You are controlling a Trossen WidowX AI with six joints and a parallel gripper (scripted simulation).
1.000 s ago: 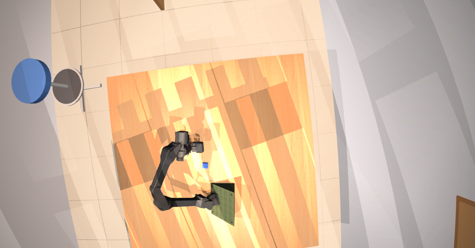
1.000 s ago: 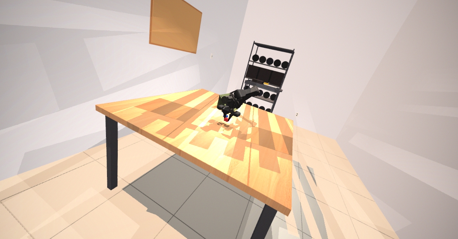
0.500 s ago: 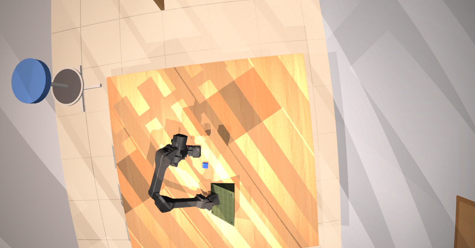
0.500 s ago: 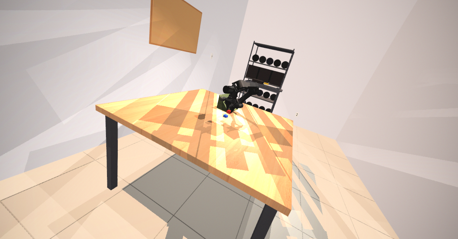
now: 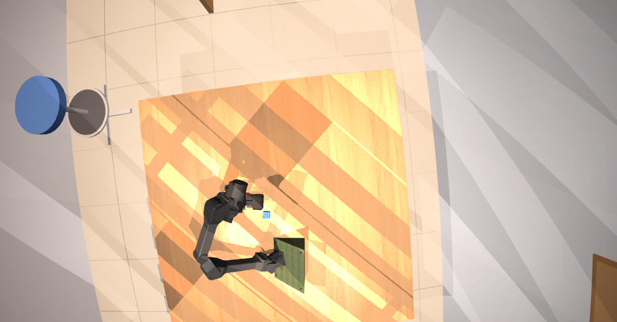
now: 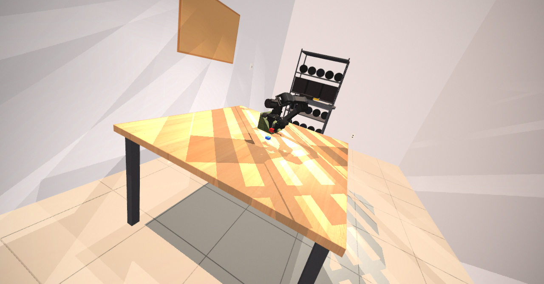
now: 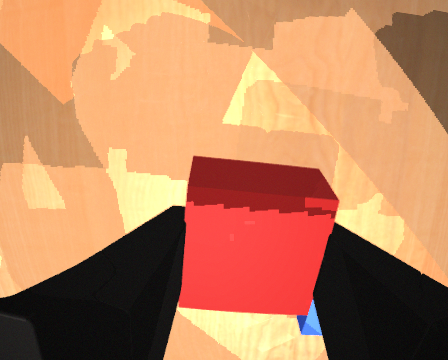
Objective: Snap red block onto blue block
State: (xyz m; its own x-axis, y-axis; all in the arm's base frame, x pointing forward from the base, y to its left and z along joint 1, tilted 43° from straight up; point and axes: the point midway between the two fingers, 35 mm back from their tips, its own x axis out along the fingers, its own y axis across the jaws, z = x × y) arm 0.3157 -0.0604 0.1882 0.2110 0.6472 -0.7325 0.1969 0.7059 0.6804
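My gripper is shut on the red block, which fills the space between the two black fingers in the wrist view. The red block is held above the table, clear of the blue block. In the top view the arm hides nearly all of the red block. The blue block stands on the table, just beside the gripper in the top view. In the wrist view only a corner of it shows, below the red block and partly behind the right finger.
The wooden table carries the arm. A green slanted plate stands at the arm's base. A blue-topped stool is on the floor beyond the table's left edge in the top view. A shelf rack stands behind the table.
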